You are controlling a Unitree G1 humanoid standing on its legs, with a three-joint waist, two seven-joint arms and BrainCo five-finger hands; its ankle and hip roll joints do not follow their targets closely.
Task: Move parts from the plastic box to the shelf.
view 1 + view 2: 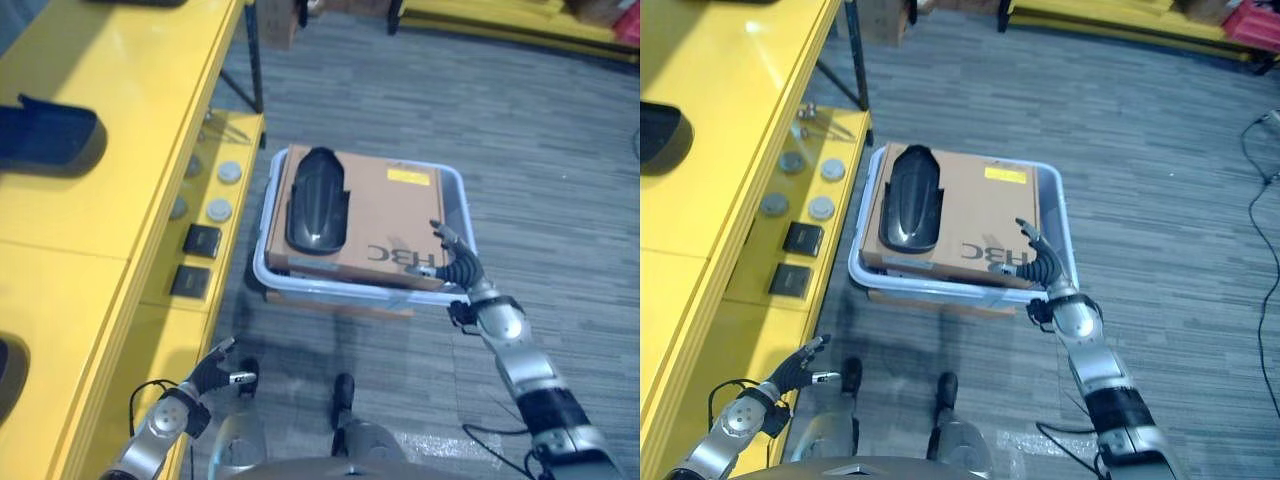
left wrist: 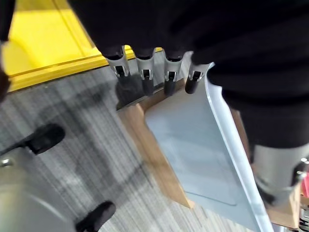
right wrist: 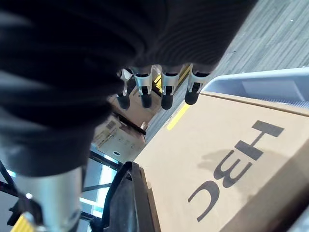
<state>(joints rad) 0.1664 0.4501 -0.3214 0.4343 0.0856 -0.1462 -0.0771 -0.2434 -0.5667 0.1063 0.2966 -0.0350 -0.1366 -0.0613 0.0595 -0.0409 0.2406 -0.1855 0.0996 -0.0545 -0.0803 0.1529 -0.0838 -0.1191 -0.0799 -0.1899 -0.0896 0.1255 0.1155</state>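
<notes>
A pale blue plastic box (image 1: pixel 458 195) stands on the floor beside the yellow shelf (image 1: pixel 110 170). A brown cardboard carton sits in the box, and a black curved part (image 1: pixel 317 201) rests on its left side. My right hand (image 1: pixel 458 262) hovers at the box's near right corner, just above the cardboard (image 3: pixel 227 159), fingers relaxed and holding nothing. My left hand (image 1: pixel 212 368) hangs low by the shelf's front edge, open and apart from the box (image 2: pixel 203 145). Another dark part (image 1: pixel 50 135) lies on the shelf top.
Round grey discs (image 1: pixel 219 210) and two black square pieces (image 1: pixel 202 240) sit on the shelf's lower ledge next to the box. A black shelf leg (image 1: pixel 254 55) stands behind it. Grey carpet (image 1: pixel 540 150) stretches to the right of the box.
</notes>
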